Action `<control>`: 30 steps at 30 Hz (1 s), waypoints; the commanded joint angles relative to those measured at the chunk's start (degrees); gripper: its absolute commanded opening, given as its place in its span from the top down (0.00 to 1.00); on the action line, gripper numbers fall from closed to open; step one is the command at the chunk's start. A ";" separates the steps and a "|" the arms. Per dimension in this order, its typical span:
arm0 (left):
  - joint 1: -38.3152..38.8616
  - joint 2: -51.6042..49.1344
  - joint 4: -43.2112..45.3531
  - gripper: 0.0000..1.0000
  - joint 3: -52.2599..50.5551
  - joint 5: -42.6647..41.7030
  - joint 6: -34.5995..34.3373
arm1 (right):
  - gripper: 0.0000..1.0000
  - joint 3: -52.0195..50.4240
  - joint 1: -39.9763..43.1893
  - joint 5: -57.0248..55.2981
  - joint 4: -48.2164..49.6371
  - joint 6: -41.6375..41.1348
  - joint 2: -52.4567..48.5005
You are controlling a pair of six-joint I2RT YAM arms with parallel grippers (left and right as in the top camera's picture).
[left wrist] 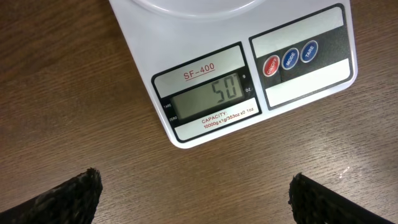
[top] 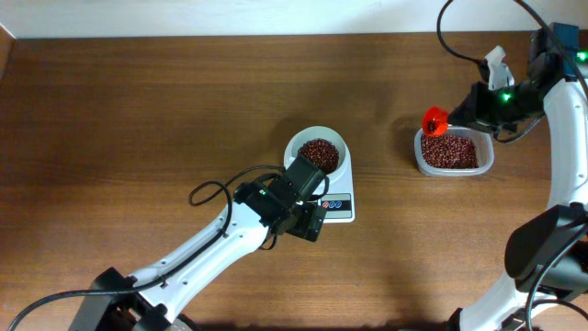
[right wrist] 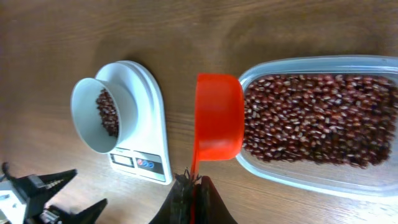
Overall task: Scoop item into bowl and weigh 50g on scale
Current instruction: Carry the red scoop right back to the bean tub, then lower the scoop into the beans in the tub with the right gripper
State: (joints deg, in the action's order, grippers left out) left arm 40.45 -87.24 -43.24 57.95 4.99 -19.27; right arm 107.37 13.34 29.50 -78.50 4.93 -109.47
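The white scale [top: 338, 206] carries the white bowl [top: 296, 147], which holds a heap of maroon beans [top: 319, 154]. In the left wrist view the scale [left wrist: 249, 81] fills the top and its display reads 50. My left gripper [left wrist: 196, 199] hovers open over bare wood just in front of the scale, its fingertips [left wrist: 78, 196] far apart. My right gripper [right wrist: 194, 183] is shut on the handle of a red scoop [right wrist: 219, 118], held at the left rim of the clear tub [right wrist: 373, 186]. The scoop's inside is hidden. The bowl [right wrist: 87, 118] and scale [right wrist: 152, 124] show to its left.
The clear tub [top: 485, 164] at the right is filled with beans [top: 448, 151]. My left arm [top: 211, 244] stretches from the front edge towards the scale, with a black cable loop [top: 207, 191] beside it. My right arm [top: 565, 129] runs along the right side.
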 commanded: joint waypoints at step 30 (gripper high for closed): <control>0.17 0.59 -0.07 0.01 -0.22 0.87 0.66 | 0.96 -16.50 -0.13 -11.06 16.20 -8.15 0.42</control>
State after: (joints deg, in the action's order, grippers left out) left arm 40.45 -87.26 -43.27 57.95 4.99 -19.29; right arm 88.49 13.04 15.18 -60.40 -3.03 -109.45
